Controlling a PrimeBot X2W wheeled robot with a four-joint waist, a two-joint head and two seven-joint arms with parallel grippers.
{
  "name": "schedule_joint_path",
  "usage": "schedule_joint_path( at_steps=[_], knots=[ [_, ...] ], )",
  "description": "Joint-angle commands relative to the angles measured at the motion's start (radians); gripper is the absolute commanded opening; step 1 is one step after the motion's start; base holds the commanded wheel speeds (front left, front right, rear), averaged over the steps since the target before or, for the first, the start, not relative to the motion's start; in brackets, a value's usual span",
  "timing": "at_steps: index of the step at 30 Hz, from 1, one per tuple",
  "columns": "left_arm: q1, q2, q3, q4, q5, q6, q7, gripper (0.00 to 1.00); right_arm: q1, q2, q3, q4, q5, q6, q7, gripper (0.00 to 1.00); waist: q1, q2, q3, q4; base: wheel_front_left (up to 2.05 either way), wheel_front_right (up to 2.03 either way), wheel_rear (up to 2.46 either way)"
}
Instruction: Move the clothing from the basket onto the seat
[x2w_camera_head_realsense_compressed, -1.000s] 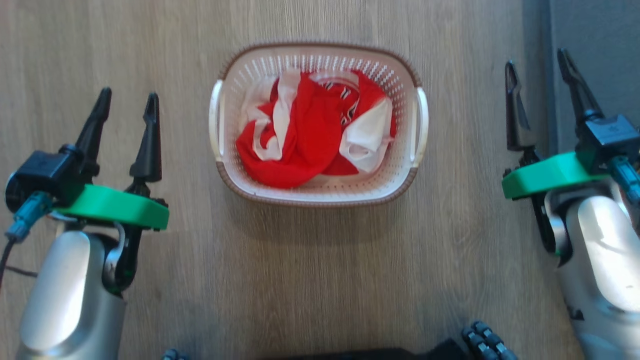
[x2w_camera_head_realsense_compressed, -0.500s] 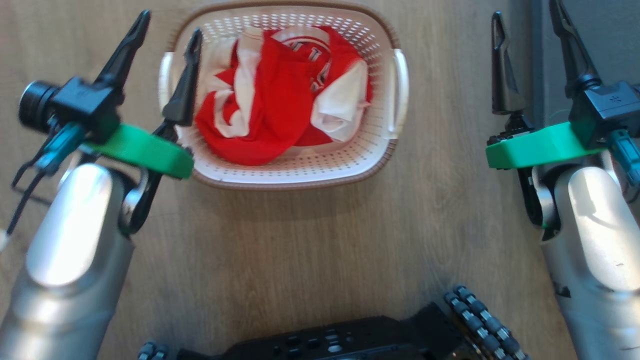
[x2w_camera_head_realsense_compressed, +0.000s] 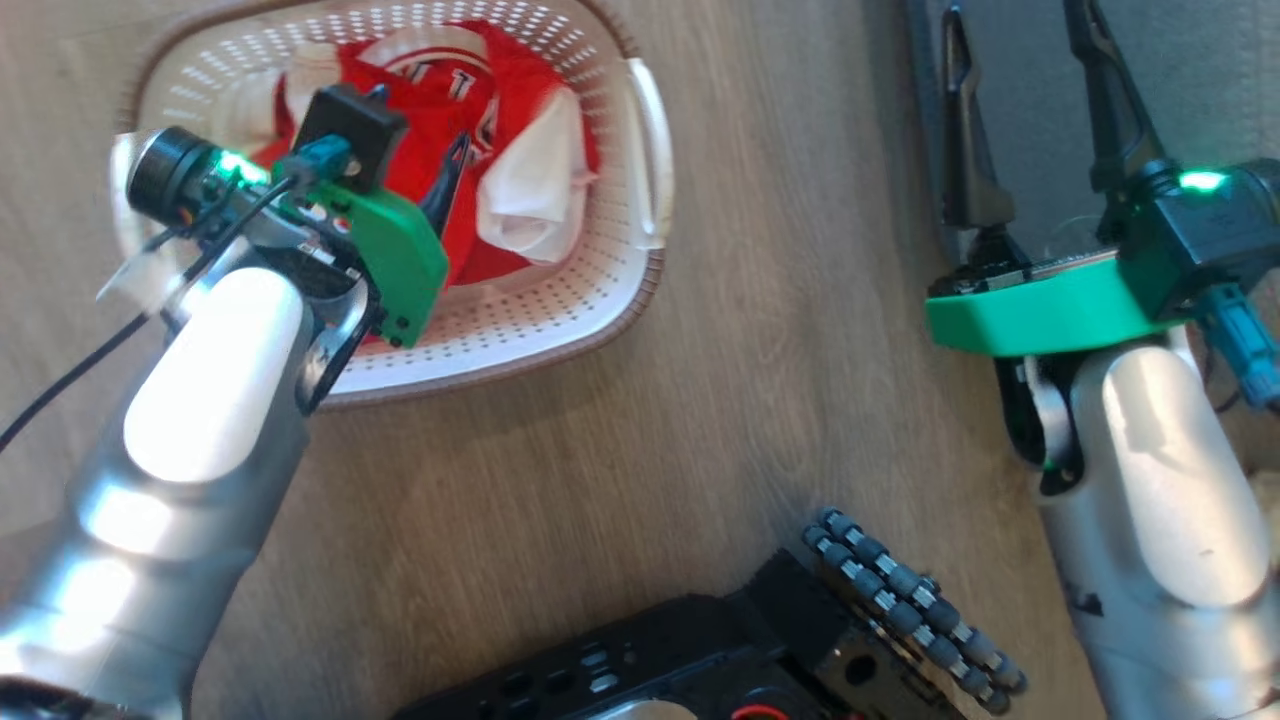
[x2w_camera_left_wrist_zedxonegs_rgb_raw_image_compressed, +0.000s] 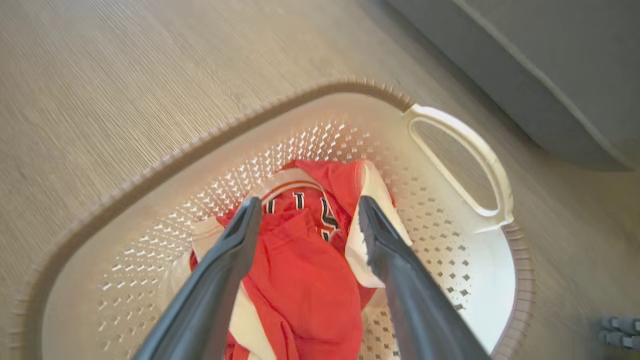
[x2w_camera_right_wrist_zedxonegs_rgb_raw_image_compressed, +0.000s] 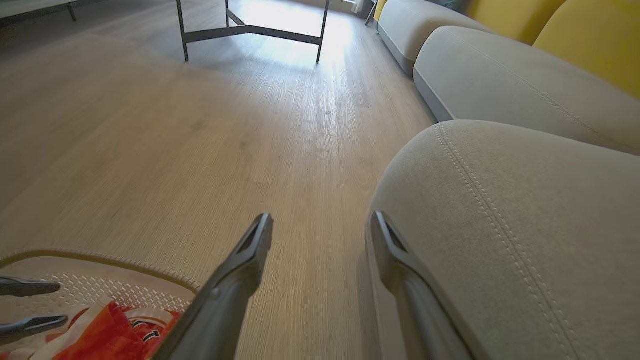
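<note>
Left end effector (x2w_camera_left_wrist_zedxonegs_rgb_raw_image_compressed: 308, 202) has moved over basket (x2w_camera_left_wrist_zedxonegs_rgb_raw_image_compressed: 460, 270) lying lengthwise toward seat (x2w_camera_left_wrist_zedxonegs_rgb_raw_image_compressed: 550, 75).

The basket (x2w_camera_left_wrist_zedxonegs_rgb_raw_image_compressed: 300, 125) is open-topped, its walls ringing the clothing (x2w_camera_left_wrist_zedxonegs_rgb_raw_image_compressed: 305, 280); a strip of floor (x2w_camera_head_realsense_compressed: 700, 400), apparently passable, separates it from the seat (x2w_camera_right_wrist_zedxonegs_rgb_raw_image_compressed: 525, 225).

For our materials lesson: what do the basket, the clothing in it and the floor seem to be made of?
The basket: probably moulded plastic, smooth cream walls with regular punched holes, brown woven-look rim.
The clothing: thin soft fabric, red and white, lying in creased folds.
The floor: wood or wood-look planks, matt, fine straight grain.
</note>
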Motion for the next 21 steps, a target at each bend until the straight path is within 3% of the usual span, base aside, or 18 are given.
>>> schedule_joint_path(
  at_steps=[1, 5, 12, 21],
  knots=[
    [-0.031, 0.008, 0.012, -0.005, 0.014, 0.011, 0.022, 1.0, 0.043, 0.014, 0.024, -0.037, -0.004, 0.007, -0.005, 1.0, -0.0001, 0.0, 0.025, -0.032, 0.0, 0.0, 0.0],
    [-0.068, 0.012, 0.002, 0.078, 0.03, 0.026, 0.072, 1.0, 0.043, 0.025, 0.057, -0.04, 0.006, 0.007, -0.005, 1.0, -0.0001, 0.0, 0.047, -0.081, 0.0, 0.0, 0.0],
    [-0.103, 0.068, 0.015, 0.205, 0.042, 0.05, 0.106, 1.0, 0.058, 0.034, 0.096, -0.052, 0.022, 0.007, -0.005, 1.0, -0.0001, 0.0, 0.082, -0.145, 0.0, 0.0, 0.0],
    [-0.142, 0.084, 0.03, 0.347, 0.03, 0.077, 0.112, 1.0, 0.124, 0.036, 0.088, -0.091, 0.024, 0.007, -0.005, 1.0, -0.0001, 0.0, 0.088, -0.143, 0.0, 0.0, 0.0]
  ],
)
